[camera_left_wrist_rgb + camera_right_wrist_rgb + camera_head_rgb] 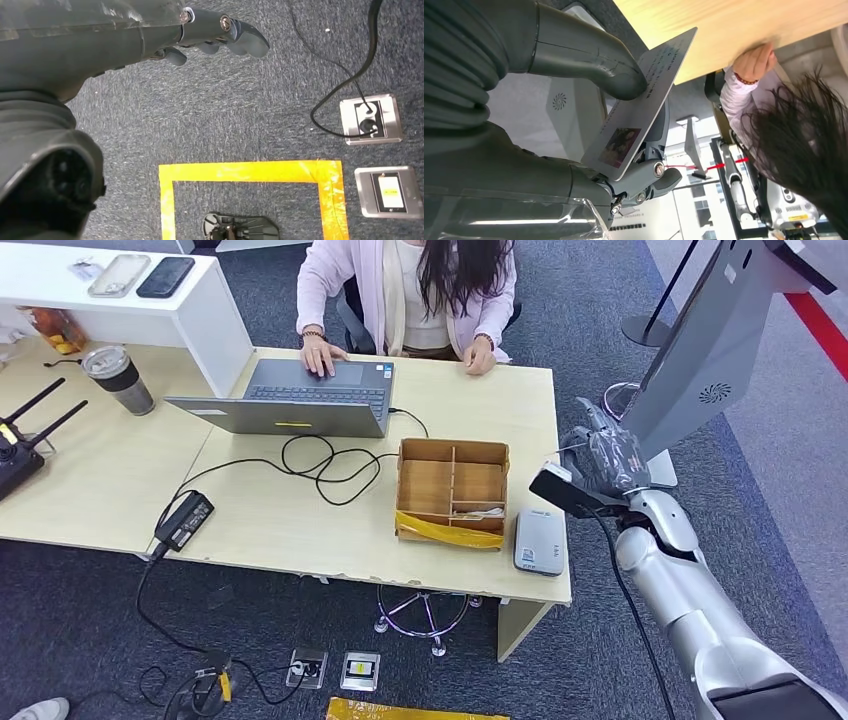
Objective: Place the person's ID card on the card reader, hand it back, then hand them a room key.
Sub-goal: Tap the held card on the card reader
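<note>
Head view, far left: black router with antennas (18, 445) at the frame edge, tumbler (118, 379) on the side worktop, two phones (143, 275) on the white shelf at upper left. Power brick (184, 519) lies lower left on the main worktop (270, 515), its black cable (320, 465) looping toward the laptop (295, 398). Person (410, 295) sits at top centre, one hand on the laptop, the other resting on the worktop. Right of centre is a wooden divider box (452, 490) with yellow tape along its near edge; something small and pale lies in one near compartment, too small to tell what. Grey card reader (540, 540) lies flat just beside the box, near the worktop's front right corner.

Right hand (605, 462) is at the right of the frame, off the worktop's right edge and above the reader's level. It holds the ID card (644, 102): in the right wrist view the thumb presses on the card's face and darker fingers (659, 175) back it from behind. Card is not on the reader.

Left wrist view: left hand (210, 35) hangs over dark carpet, fingers loosely curled, holding nothing. Yellow tape square (250, 172) and two floor sockets (377, 150) are on the floor.
</note>
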Robot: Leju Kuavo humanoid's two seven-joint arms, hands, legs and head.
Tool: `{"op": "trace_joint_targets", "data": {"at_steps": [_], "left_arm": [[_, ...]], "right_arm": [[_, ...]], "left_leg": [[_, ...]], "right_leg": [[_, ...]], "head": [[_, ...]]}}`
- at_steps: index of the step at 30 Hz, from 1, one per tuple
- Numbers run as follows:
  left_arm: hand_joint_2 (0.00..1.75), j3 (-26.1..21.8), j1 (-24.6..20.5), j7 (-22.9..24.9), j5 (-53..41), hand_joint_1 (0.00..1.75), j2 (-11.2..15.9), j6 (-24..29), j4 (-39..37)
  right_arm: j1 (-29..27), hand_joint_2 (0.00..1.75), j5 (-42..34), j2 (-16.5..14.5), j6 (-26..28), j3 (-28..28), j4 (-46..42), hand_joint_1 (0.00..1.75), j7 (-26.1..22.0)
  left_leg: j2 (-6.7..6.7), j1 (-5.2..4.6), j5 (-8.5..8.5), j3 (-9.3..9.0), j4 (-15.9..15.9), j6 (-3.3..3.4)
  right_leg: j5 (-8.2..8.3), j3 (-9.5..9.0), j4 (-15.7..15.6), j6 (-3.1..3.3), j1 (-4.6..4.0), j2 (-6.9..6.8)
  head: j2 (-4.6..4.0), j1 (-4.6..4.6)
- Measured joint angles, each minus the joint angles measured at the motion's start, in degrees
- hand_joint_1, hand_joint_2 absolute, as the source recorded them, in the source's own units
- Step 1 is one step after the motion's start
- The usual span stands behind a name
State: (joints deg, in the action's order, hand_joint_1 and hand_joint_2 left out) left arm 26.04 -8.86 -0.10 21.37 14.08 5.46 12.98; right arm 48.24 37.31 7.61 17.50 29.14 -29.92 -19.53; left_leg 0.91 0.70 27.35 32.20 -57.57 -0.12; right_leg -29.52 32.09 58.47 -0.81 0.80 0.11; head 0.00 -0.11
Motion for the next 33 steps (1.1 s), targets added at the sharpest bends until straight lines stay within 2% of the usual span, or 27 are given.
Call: {"op": "trace_joint_targets", "data": {"at_steps": [16, 26, 33], "left_arm": [[0.00, -1.50, 0.17, 2.24, 2.21, 0.00, -1.15, 3.67, 0.19], [0.00, -2.28, 0.46, 3.05, 4.40, 0.00, -1.71, 4.36, 0.73], [0.00, -3.02, 0.68, 3.64, 6.02, 0.00, -1.86, 4.52, 1.07]], "right_arm": [[-6.67, 1.75, -8.68, 0.43, -1.64, 0.72, 0.00, 1.75, -1.12], [-9.31, 1.75, -12.52, 2.26, -3.96, 0.91, 0.37, 1.75, -1.44], [-10.34, 1.75, -14.89, 5.10, -5.55, 0.91, 1.25, 1.75, -2.03]], "left_leg": [[-0.02, 0.00, 0.00, -0.01, 0.00, 0.00], [-0.03, -0.01, 0.01, 0.00, 0.00, 0.00], [-0.04, -0.01, 0.01, 0.00, -0.01, 0.00]], "right_leg": [[0.00, 0.01, -0.01, 0.00, 0.00, 0.00], [0.00, 0.02, -0.02, 0.00, 0.01, 0.01], [0.00, 0.02, -0.03, 0.00, 0.01, 0.01]], "head": [[0.00, 0.00], [0.00, 0.00], [0.00, 0.01]]}}
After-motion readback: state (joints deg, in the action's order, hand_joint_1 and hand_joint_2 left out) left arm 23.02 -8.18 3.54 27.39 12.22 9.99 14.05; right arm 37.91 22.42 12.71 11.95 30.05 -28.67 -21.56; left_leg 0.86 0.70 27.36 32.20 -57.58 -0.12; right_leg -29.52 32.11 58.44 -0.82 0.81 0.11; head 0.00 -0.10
